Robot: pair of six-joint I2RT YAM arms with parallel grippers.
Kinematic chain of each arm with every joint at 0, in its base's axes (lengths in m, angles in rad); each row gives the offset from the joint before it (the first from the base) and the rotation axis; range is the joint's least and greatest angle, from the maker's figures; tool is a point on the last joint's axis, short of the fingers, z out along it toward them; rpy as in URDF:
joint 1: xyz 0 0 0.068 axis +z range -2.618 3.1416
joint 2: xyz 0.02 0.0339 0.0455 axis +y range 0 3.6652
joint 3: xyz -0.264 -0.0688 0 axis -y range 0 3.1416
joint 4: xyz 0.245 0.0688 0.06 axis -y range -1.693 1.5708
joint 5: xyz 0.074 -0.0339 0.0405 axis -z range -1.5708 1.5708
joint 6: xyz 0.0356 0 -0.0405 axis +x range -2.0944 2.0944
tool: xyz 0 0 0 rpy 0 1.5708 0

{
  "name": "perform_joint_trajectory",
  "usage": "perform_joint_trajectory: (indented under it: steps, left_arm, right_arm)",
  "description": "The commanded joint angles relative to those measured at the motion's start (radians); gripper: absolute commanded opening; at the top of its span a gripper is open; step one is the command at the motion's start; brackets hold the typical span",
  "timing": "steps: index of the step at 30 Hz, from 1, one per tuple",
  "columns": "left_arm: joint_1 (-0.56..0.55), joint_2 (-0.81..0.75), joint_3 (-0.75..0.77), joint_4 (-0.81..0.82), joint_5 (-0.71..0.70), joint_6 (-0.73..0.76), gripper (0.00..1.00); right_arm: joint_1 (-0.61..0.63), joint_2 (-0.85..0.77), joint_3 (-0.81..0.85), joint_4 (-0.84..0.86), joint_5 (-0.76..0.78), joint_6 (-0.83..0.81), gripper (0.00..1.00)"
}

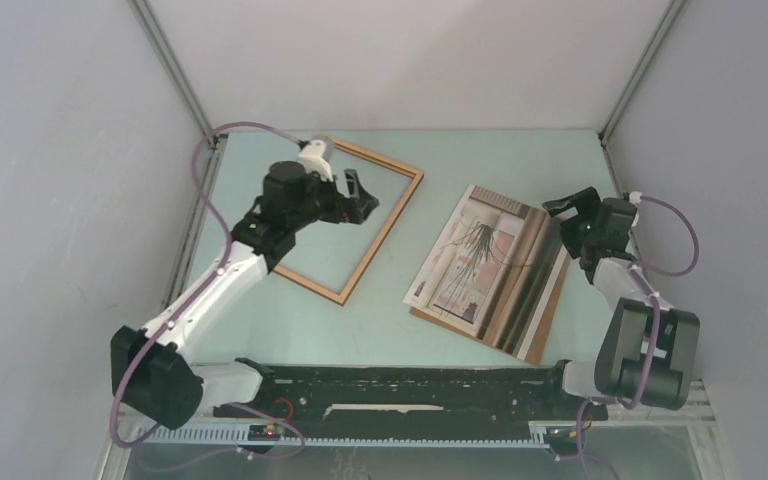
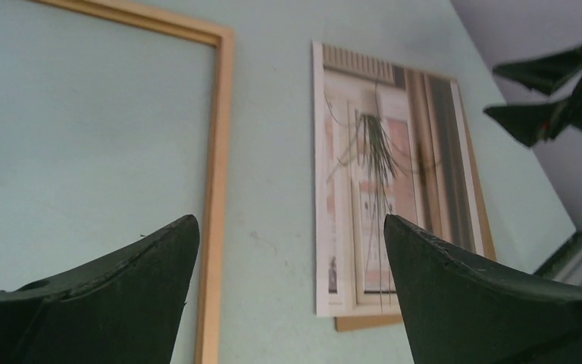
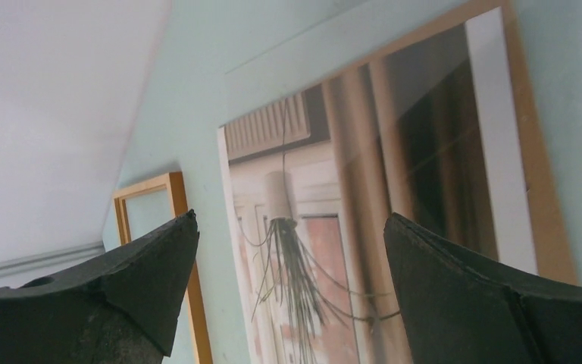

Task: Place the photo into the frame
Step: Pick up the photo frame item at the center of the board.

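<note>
Nothing held on either side. Spread wide and empty on the left: left gripper, hanging above the far right part of the frame, inside its outline and close to the right-hand rail (touching the wood or not, hard to tell from above). Flat on the pale green table, in the left half and turned on a slant: that thin light-wood frame, bare table showing through its opening. Right of it, across a strip of bare table and not touching it: the photo, face up, a spiky dark plant on pale walls, dark stripes along its right side. Under the photo, a brown board, peeking out along the near and right edges. Spread just as wide on the right: right gripper, empty, poised over the photo's far right corner. From either wrist camera, the photo plain to see between two dark, wide-set jaws, with nothing caught between them; from the right wrist, a corner of the frame farther off.
</note>
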Motion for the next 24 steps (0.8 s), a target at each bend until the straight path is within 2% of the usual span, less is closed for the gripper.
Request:
perform_joint_trajectory:
  steps: [1, 6, 10, 13, 19, 24]
  left_arm:
    - [-0.117, 0.081, 0.024, 0.059, -0.074, -0.060, 1.00]
    - [-0.223, 0.307, 0.056, 0.346, -0.114, -0.243, 1.00]
    - [-0.296, 0.605, 0.273, 0.401, -0.062, -0.276, 1.00]
    - [-0.329, 0.750, 0.368, 0.459, -0.019, -0.294, 1.00]
    - [-0.350, 0.933, 0.523, 0.427, -0.012, -0.321, 1.00]
    - [-0.382, 1.025, 0.601, 0.329, -0.046, -0.361, 0.98]
  right_arm:
    - [-0.077, 0.076, 0.091, 0.092, -0.146, -0.066, 1.00]
    - [-0.148, 0.139, 0.157, -0.065, -0.191, -0.276, 0.99]
    - [-0.201, 0.146, 0.143, -0.072, -0.252, -0.260, 0.98]
    - [-0.228, 0.153, 0.140, -0.079, -0.264, -0.252, 0.96]
    - [-0.318, 0.125, 0.107, -0.123, -0.226, -0.261, 0.96]
    - [-0.368, 0.107, 0.052, -0.110, -0.275, -0.259, 0.96]
